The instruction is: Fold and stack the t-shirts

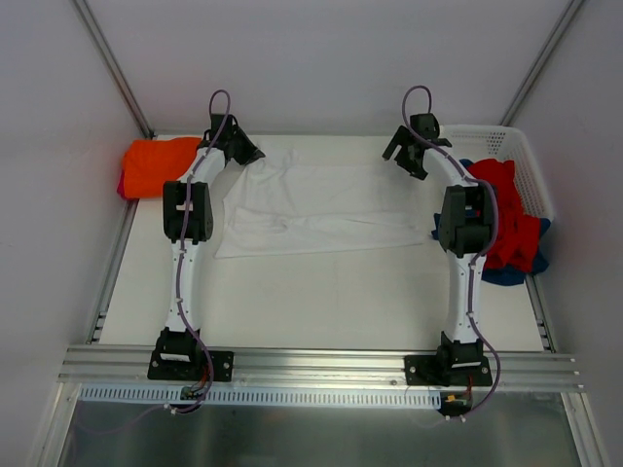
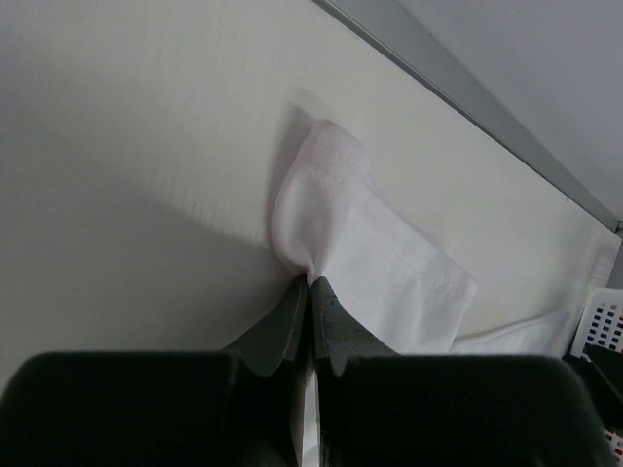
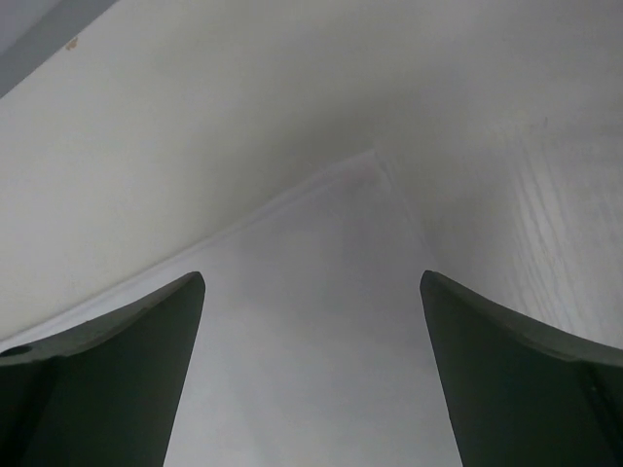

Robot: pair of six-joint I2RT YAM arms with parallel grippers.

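Note:
A white t-shirt (image 1: 321, 209) lies spread across the middle of the table. My left gripper (image 1: 248, 156) is shut on its far-left sleeve; in the left wrist view the fingers (image 2: 313, 292) pinch the bunched white cloth (image 2: 370, 258). My right gripper (image 1: 404, 154) is open and low over the shirt's far-right corner (image 3: 375, 156); nothing is between its fingers. A folded orange t-shirt (image 1: 156, 165) lies at the far left. Red (image 1: 506, 214) and blue (image 1: 508, 274) t-shirts lie piled at the right.
A white perforated basket (image 1: 516, 156) stands at the back right behind the red pile. Metal frame rails run along the table's left and right edges. White walls close in the sides and back.

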